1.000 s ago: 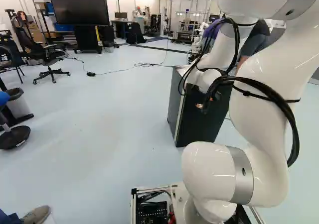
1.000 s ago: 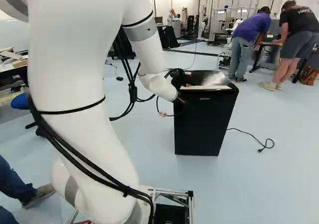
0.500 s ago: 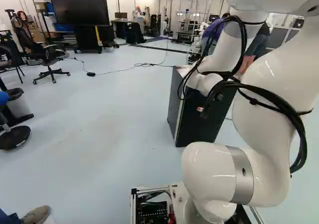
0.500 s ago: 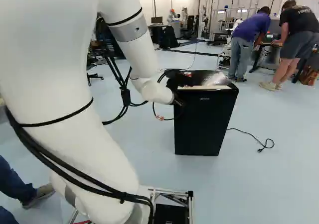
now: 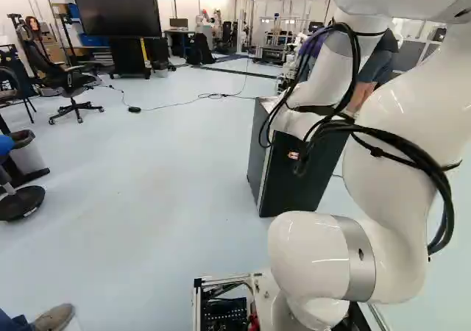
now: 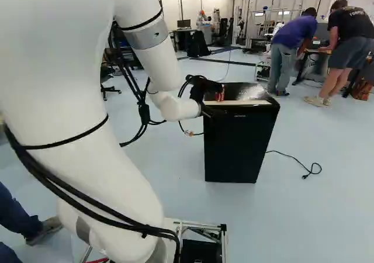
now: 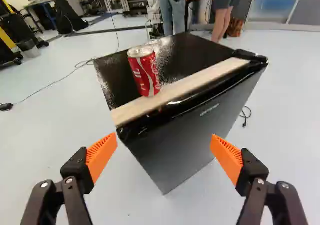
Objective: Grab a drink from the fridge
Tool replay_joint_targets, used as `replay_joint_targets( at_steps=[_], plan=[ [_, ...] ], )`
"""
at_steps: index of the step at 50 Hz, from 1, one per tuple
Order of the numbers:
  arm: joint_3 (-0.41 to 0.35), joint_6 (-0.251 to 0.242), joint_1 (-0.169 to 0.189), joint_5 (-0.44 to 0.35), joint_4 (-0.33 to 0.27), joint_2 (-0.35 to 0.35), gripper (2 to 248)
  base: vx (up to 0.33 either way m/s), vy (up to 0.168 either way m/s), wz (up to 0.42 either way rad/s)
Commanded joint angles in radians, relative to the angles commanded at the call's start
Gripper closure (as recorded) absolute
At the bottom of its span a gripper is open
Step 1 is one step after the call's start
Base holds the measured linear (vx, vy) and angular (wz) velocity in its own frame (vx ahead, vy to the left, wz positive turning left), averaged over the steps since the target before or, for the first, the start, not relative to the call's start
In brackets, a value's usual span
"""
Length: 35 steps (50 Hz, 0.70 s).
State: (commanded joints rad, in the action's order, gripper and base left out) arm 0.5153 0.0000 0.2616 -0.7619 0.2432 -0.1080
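The fingers (image 7: 102,157) stand released, well apart; the red can (image 7: 145,72) is upright on the fridge (image 7: 185,135), by the wooden strip (image 7: 182,87). It should be centred between them, strip cleared, before gentle closing.

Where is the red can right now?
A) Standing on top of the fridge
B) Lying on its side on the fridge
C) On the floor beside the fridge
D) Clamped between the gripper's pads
A: the wrist view shows the red can upright on top of the fridge, ahead of the open gripper.
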Motion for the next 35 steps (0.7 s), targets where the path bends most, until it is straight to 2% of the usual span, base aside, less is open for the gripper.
replay_joint_targets(
  at_steps=[19,35],
  plan=[
    [0.068,0.0,-0.012,-0.138,-0.03,-0.062,3,0.0,0.0,0.0],
    [0.14,0.0,-0.022,-0.226,-0.055,-0.154,3,0.0,0.0,0.0]
  ],
)
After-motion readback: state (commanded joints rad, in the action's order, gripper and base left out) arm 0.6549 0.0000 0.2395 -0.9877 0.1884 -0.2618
